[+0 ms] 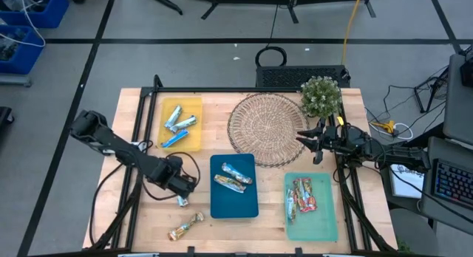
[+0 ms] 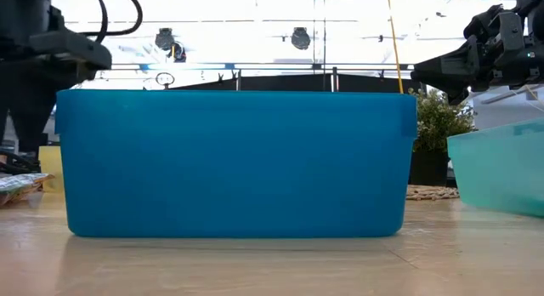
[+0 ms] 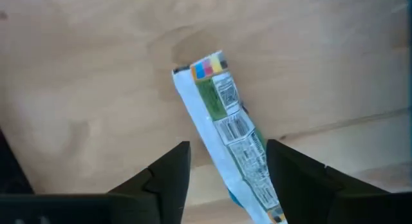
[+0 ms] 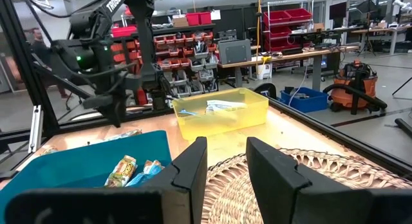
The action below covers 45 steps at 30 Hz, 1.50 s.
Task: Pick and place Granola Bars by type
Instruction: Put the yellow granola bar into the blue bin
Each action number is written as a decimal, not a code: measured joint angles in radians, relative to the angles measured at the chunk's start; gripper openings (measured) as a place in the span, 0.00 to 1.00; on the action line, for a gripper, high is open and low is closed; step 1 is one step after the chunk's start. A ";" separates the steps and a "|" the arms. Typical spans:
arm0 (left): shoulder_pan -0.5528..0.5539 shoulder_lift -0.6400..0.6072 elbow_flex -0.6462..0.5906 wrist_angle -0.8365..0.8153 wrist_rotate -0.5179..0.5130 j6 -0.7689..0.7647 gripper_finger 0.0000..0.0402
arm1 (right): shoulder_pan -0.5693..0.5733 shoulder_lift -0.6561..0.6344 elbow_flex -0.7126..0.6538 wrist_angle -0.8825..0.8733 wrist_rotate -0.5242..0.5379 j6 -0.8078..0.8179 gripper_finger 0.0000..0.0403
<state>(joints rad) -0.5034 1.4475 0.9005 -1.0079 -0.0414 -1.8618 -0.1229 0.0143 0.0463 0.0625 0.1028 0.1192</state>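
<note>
White lettering runs down the left arm's dark upper link in the right wrist view, but I can make out only a fragment of it. On the wrapped bar under the left gripper [image 3: 226,169] the only print I can see is a barcode, a block of fine text too small to read, and a strip of blue, pink and yellow colour squares at one end.

That blue-and-silver foil granola bar [image 3: 228,130] lies flat on the pale wooden table [image 1: 244,231], just off the front left corner of the deep blue plastic tray [image 1: 233,205]. The left gripper's two dark fingers stand spread wide on either side of it, not closed on it. A tan-and-gold foil bar [image 1: 186,227] with twisted ends lies loose on the table nearer the front edge.

The yellow plastic tray [image 1: 194,142] at the back left holds three blue-and-silver bars [image 1: 178,122]. The deep blue tray holds two bars, tan and blue-and-silver [image 1: 232,177]. The mint green plastic tray [image 1: 325,220] at the right holds several red-and-orange bars [image 1: 301,196].

The right gripper [image 1: 314,141] hangs with parted fingers holding nothing over the edge of the round woven wicker mat [image 1: 262,124], beside a small green potted plant [image 1: 321,95]
</note>
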 joint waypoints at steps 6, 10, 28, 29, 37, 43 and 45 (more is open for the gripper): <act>0.000 0.056 0.000 0.043 0.042 0.008 0.48 | 0.000 0.000 0.000 0.000 0.000 0.000 0.25; 0.000 0.092 0.000 0.044 0.045 -0.009 0.49 | 0.000 0.000 0.000 0.000 0.000 0.000 0.25; 0.000 0.178 0.000 0.086 0.071 -0.015 0.49 | 0.000 0.000 0.000 0.000 0.000 0.000 0.25; 0.000 0.179 0.000 0.086 0.070 -0.018 0.48 | 0.000 0.000 0.000 0.000 0.000 0.000 0.25; -0.001 0.178 0.000 0.083 0.067 0.022 0.30 | 0.000 0.000 0.000 0.000 0.000 0.000 0.25; -0.001 0.178 0.000 0.083 0.043 0.054 0.11 | 0.000 0.000 0.000 0.000 0.000 0.000 0.25; -0.001 0.178 0.000 0.083 0.027 0.065 0.04 | 0.000 0.000 0.000 0.000 0.000 0.000 0.25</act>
<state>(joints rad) -0.5041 1.6257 0.9005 -0.9250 -0.0149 -1.7964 -0.1229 0.0143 0.0462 0.0628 0.1028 0.1190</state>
